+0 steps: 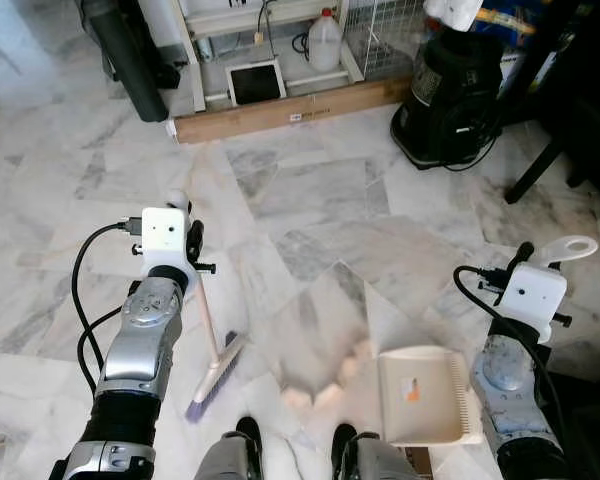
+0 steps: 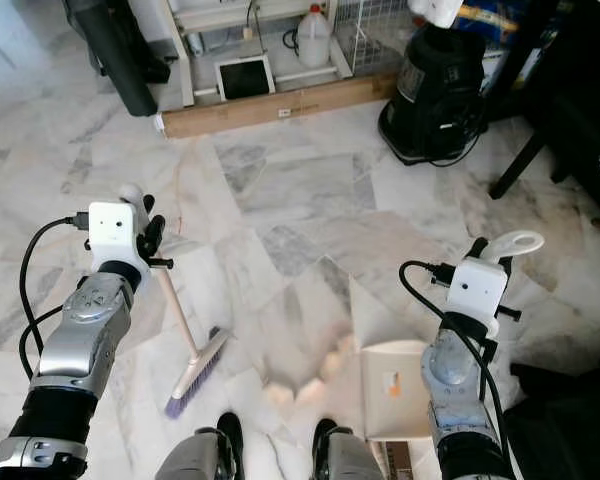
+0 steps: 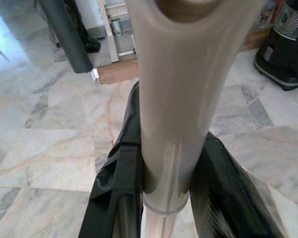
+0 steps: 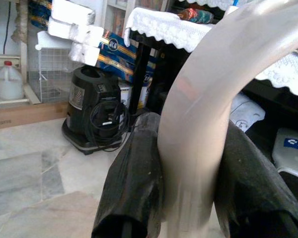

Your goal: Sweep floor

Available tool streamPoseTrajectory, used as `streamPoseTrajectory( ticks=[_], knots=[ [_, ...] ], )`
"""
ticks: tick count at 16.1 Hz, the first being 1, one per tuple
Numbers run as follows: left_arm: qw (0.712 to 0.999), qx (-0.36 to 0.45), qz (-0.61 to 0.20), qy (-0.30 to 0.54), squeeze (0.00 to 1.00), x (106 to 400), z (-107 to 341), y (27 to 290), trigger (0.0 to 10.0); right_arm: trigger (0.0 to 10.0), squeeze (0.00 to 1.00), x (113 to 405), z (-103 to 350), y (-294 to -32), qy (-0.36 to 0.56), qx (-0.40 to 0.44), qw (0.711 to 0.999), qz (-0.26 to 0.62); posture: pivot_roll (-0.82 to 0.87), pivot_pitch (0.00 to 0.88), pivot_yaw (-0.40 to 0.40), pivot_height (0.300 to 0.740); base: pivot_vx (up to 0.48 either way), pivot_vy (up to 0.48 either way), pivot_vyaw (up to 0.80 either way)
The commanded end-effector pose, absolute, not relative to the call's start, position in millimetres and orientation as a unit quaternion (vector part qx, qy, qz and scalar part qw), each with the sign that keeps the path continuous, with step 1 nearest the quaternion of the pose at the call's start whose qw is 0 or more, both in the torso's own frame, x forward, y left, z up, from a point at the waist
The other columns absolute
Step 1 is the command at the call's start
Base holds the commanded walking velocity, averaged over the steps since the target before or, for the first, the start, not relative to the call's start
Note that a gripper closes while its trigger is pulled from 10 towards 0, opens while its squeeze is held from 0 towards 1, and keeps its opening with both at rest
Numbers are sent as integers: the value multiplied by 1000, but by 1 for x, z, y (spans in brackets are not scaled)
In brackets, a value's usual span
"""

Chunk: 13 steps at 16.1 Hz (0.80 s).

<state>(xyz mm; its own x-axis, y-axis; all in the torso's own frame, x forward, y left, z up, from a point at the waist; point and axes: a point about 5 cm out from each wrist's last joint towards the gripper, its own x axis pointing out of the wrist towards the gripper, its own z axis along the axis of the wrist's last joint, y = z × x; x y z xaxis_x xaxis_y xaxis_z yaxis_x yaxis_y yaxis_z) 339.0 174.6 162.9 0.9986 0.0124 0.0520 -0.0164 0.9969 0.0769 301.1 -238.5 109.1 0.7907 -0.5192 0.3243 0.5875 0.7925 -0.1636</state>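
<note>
Lying nearest, just ahead of the robot's feet, pale scraps [image 1: 320,385] sit between the brush [image 1: 216,378] and the dustpan [image 1: 426,393]. The left gripper [image 3: 166,198] clamps the brush's stiff, light handle; the right gripper [image 4: 188,198] clamps the dustpan's looped handle. Scraps look light and may scatter, so short strokes suit. Open marble floor [image 1: 310,200] stretches ahead to a cardboard box [image 1: 290,110] and vacuum [image 1: 450,100].
</note>
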Motion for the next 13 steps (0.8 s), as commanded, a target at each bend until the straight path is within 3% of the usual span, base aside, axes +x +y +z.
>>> streamPoseTrajectory(
  ticks=[1,5,13],
  knots=[
    [999,32,9,-31,0,338,167,174,10000,10000,0,301,118,-242,-152,-132,930,-306,61,376,22,740,0,0,0],
    [999,25,8,-40,0,335,170,171,10000,10000,0,301,118,-241,-157,-119,928,-316,74,399,27,740,0,0,0],
    [999,1,-12,-42,0,333,171,163,10000,10000,0,313,114,-231,-153,-42,950,-270,81,399,33,740,0,0,0]
  ],
)
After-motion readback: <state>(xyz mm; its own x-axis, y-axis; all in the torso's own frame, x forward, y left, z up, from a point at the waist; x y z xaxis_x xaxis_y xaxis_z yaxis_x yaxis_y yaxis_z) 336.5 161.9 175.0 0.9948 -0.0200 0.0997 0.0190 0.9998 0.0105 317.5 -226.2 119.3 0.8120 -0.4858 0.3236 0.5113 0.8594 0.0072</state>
